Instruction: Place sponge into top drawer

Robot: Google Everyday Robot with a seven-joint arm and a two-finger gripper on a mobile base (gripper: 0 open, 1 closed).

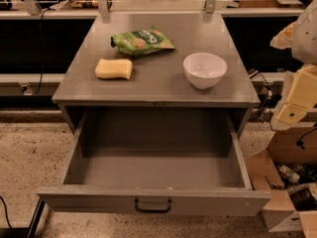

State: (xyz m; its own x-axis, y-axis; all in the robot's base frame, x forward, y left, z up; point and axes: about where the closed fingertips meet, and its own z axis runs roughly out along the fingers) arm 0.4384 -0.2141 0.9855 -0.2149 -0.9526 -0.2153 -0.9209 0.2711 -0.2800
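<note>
1. The tool hangs at the right edge of the view, beside the cabinet and well apart from everything on the tabletop. It is wide open.
2. The sponge lies flat on the left part of the tabletop, its long side running left to right. The green snack bag sits just beyond it on the far side, close but not touching, and the white bowl is well apart to the right.
3. The top drawer stands open toward the near side, handle facing me, and nothing shows inside it. I judge the step in hand to be the reach and grasp.
4. The bowl sits between the tool and the sponge, so I would travel high over it or swing round its near side.
5. I would come straight down on the sponge, with the tool spanning its short width, far to near.
6. I would keep the far side of the tool off the snack bag so it isn't nudged.
7. The sponge looks soft, so I expect it to squash. I would close gently, low on its sides, without scraping the tabletop.
8. Then lift clear of the tabletop's near edge, lower over the middle of the drawer, and release.
</note>
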